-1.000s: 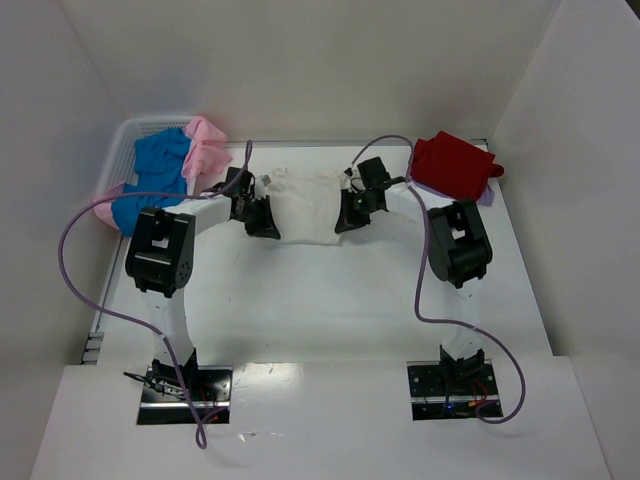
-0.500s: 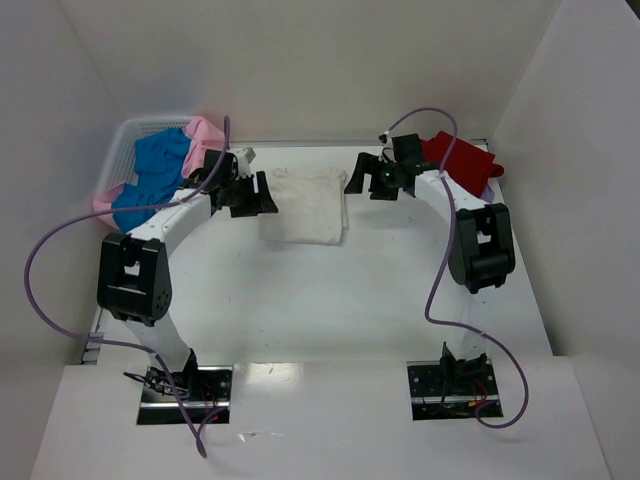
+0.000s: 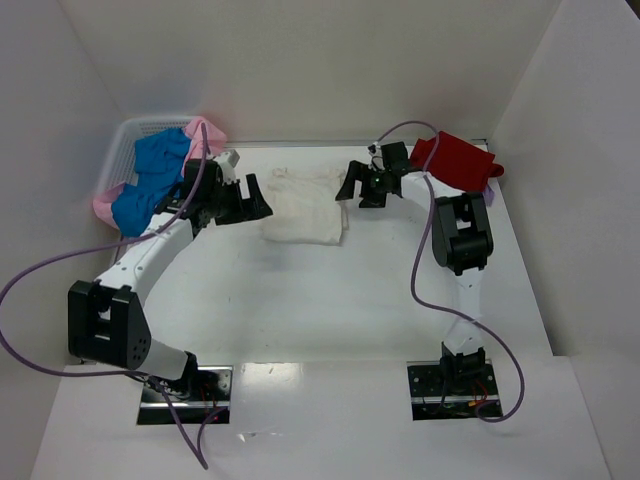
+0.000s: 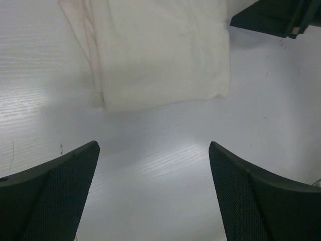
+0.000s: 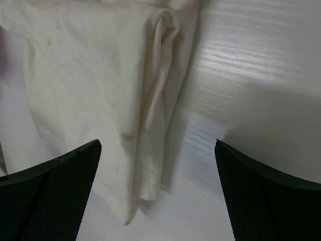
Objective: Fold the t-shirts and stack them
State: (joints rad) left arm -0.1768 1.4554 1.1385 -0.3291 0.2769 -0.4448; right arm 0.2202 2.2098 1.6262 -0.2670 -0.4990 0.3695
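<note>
The cream-white t-shirt (image 3: 305,205) lies folded on the table at the back middle, its lower folded edge in the left wrist view (image 4: 160,50) and its thick folded side in the right wrist view (image 5: 100,75). My left gripper (image 3: 252,198) (image 4: 153,150) hangs open just left of it, over bare table. On the shirt's right edge my right gripper (image 3: 358,190) (image 5: 158,145) stands open, holding nothing. A red t-shirt (image 3: 455,165) sits folded at the back right with a lavender edge (image 3: 487,197) under it. Blue (image 3: 150,175) and pink (image 3: 205,132) t-shirts fill the basket.
The white mesh basket (image 3: 125,135) stands at the back left against the side wall. White walls close in the table at the left, back and right. Purple cables loop from both arms.
Both grippers have opened and let go of the cream-white t-shirt, then drawn apart to its sides. The shirt now lies folded. The left arm has lifted up.
</note>
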